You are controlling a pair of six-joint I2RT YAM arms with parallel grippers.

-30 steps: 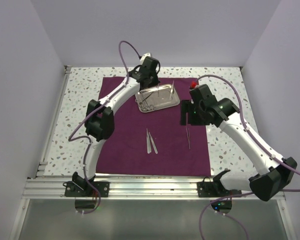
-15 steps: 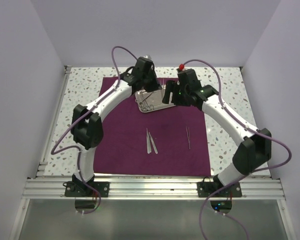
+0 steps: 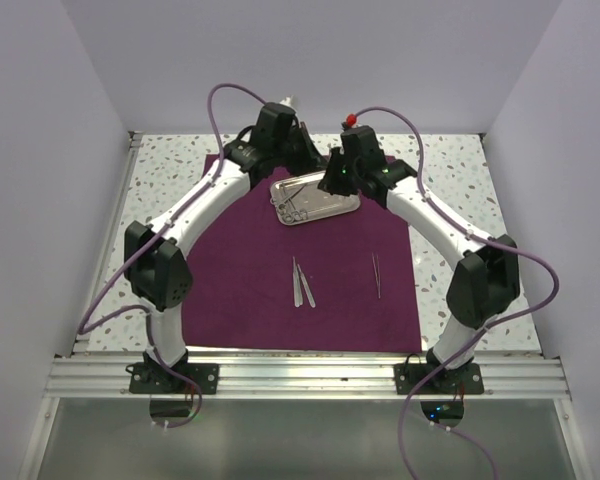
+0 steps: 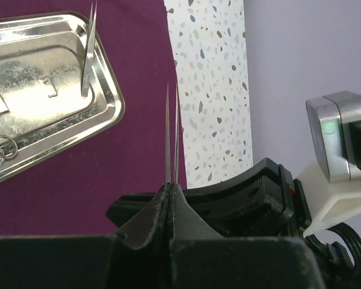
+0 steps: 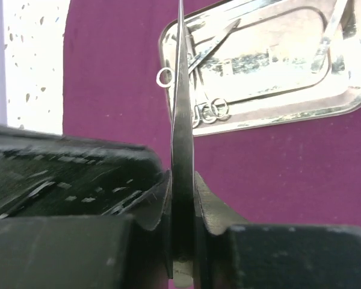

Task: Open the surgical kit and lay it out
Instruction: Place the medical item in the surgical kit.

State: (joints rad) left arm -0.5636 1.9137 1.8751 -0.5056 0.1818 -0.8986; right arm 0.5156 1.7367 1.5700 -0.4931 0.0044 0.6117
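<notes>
The maroon cloth (image 3: 240, 270) lies flat on the table (image 3: 450, 290) as layout surface. The steel tray (image 3: 330, 207) sits near its far edge, holding ring-handled instruments (image 5: 210, 109). Left fingers (image 4: 147, 214) pinch pointed tweezers (image 4: 171, 132); right fingers (image 5: 212, 217) pinch 1 steel instrument (image 5: 182, 108), presumably for transfer onto the cloth.

Plain lilac walls (image 3: 310, 60), speckled, perhaps stone, tabletop (image 3: 170, 170)

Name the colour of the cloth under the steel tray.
Dark maroon-purple cloth; top external view shows it best.
</notes>
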